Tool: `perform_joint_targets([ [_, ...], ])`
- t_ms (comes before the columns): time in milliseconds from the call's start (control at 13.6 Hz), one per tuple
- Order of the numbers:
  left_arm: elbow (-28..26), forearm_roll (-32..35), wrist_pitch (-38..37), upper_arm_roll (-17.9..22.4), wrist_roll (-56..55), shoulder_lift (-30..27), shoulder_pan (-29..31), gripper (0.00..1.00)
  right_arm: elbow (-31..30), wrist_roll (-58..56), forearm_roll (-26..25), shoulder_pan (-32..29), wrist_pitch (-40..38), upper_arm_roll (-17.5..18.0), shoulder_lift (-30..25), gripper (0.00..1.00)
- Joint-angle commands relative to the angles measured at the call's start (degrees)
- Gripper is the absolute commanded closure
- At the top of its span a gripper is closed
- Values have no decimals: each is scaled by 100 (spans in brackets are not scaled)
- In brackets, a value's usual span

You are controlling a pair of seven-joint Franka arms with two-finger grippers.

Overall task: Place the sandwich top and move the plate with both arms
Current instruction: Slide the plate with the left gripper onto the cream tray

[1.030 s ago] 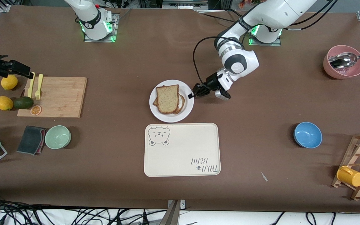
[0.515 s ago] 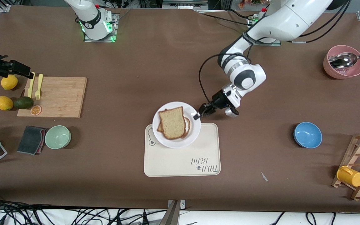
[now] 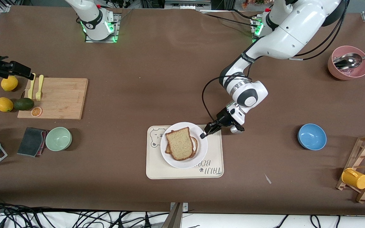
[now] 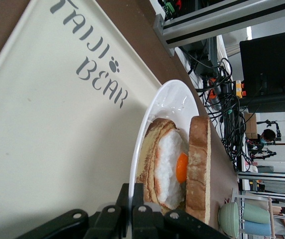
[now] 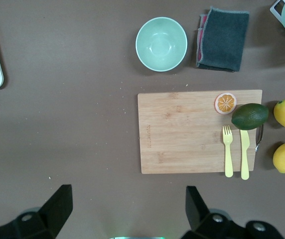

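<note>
The white plate point(image 3: 202, 148) is over the cream bear tray point(image 3: 157, 169); I cannot tell whether it rests on it. On the plate the pale bread slice, the sandwich top point(image 3: 179, 144), lies over a fried egg and a darker toast slice. My left gripper point(image 3: 204, 134) is shut on the plate's rim at the edge toward the left arm's base. In the left wrist view the left gripper point(image 4: 136, 191) clamps the plate point(image 4: 147, 124), with the egg point(image 4: 175, 164) under the sandwich top point(image 4: 200, 164). My right gripper point(image 5: 127, 199) is open, empty, waiting high over bare table.
A wooden cutting board point(image 3: 54, 98) with a yellow fork and knife, lemons and an avocado lie toward the right arm's end. A pale green bowl point(image 3: 58, 138) and a grey cloth sit nearer the camera. A blue bowl point(image 3: 312, 136), a pink bowl with a spoon point(image 3: 348, 62) and a mug rack stand toward the left arm's end.
My left gripper, shut on the plate's rim, has carried the plate with the sandwich from the bare table toward the front camera and over the bear tray. The right arm has not moved.
</note>
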Motion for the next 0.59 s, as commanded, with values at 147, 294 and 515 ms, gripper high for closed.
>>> perform_joint_targets([
  [147, 314, -7, 51, 77, 147, 268, -165, 100, 33, -42, 88, -49, -54, 13, -6, 0],
  [294, 367, 2, 51, 104, 147, 330, -209, 100, 33, -33, 88, -49, -63, 13, -6, 0],
  [515, 384, 11, 51, 192, 139, 339, -209, 83, 33, -33, 88, -40, -54, 22, -6, 0],
])
